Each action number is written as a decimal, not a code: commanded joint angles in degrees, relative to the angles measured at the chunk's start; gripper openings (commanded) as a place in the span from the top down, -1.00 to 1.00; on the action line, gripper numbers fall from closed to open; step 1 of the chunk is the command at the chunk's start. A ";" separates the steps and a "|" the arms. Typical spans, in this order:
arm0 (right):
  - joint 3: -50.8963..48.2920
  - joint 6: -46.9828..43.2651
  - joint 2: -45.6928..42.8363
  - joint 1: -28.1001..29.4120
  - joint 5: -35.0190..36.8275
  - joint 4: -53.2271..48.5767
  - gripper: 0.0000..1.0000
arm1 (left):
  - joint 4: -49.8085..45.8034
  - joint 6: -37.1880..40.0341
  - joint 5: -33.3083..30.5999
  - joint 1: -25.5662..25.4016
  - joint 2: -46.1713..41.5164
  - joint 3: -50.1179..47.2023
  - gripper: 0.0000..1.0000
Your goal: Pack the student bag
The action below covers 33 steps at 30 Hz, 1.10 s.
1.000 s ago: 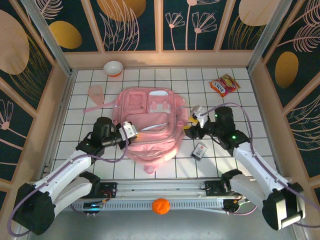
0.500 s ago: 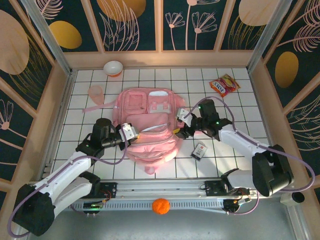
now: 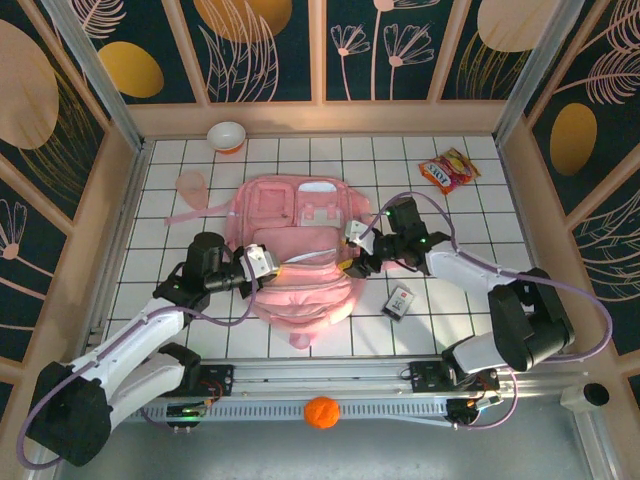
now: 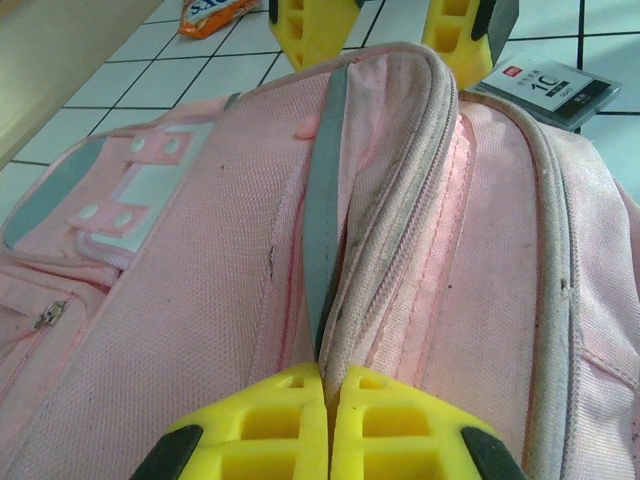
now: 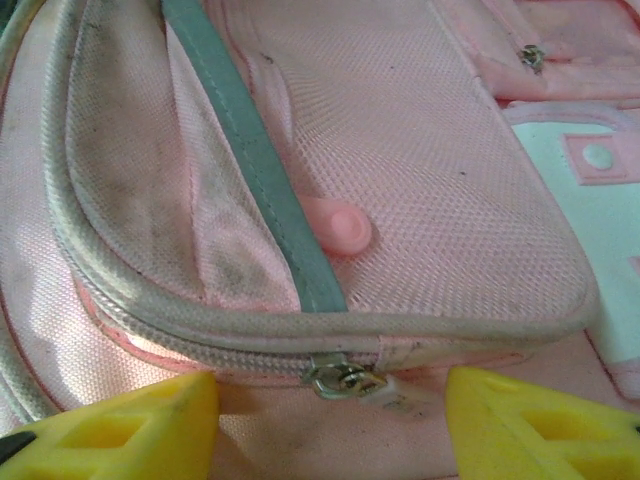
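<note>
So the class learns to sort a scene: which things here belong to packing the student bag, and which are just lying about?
In the job:
student bag
left gripper, jaws shut on the bag's zip edge
right gripper, jaws open either side of a zip pull

Lying about:
bowl
pink cup
snack packet
small black-and-white pack
orange ball

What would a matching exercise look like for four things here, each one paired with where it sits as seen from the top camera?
Things:
1. student bag
2. bowl
3. snack packet
4. orange ball

Places:
A. far side, right
B. near edge, middle
C. centre
D. far side, left

Pairs: 1-C, 2-D, 3-A, 4-B
</note>
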 commanded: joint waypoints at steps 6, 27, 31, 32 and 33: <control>6.60 -6.06 2.95 1.87 -6.72 -13.16 0.03 | 5.96 1.48 3.50 0.05 -0.08 3.86 1.00; 13.23 -1.54 5.27 -0.77 -15.62 -24.88 0.72 | 6.54 1.00 -2.52 0.10 0.60 5.29 1.00; 13.48 5.57 4.53 -0.78 -15.52 -21.86 0.98 | 6.90 -0.78 -7.84 0.06 1.22 5.53 1.00; 13.74 8.94 4.40 -0.84 -14.29 -20.52 1.00 | 6.37 -0.60 -8.80 0.06 1.47 5.82 1.00; 14.39 13.13 4.44 -0.70 -12.41 -19.47 1.00 | 5.62 -0.64 -9.88 0.04 1.80 6.38 1.00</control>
